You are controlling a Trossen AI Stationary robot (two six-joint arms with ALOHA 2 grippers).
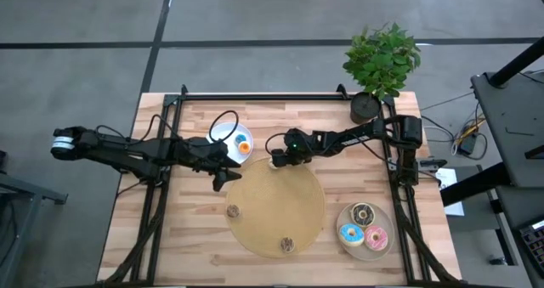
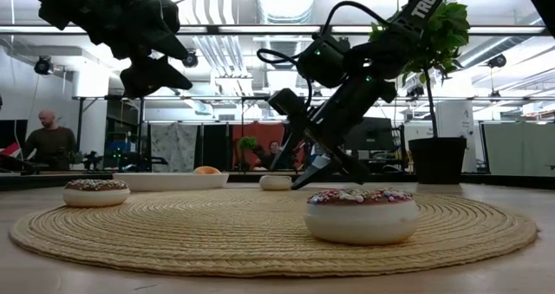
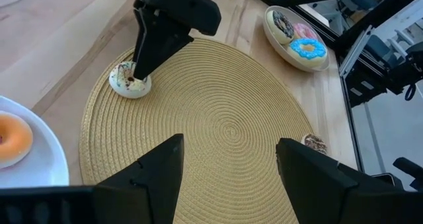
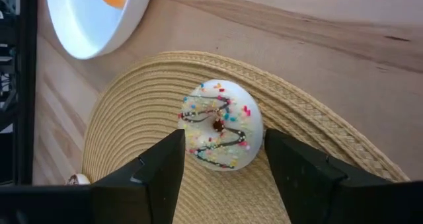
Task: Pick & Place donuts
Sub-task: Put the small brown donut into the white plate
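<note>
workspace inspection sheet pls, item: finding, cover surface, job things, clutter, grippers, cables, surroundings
surface: wooden table with a round woven mat.
job's things: white sprinkled donut at the mat's edge; two small donuts on the mat; three iced donuts on the beige plate; orange donut on the white plate.
clutter: nothing seen.
grippers: right gripper open, straddling the white sprinkled donut; left gripper open above the mat's edge.
cables: black cable looped by the white plate.
surroundings: potted plant; person behind.

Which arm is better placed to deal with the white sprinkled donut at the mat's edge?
The right. Its gripper hangs open directly over the white donut, one finger on each side. The left gripper, also open, sits off the mat edge, farther from it.
</note>
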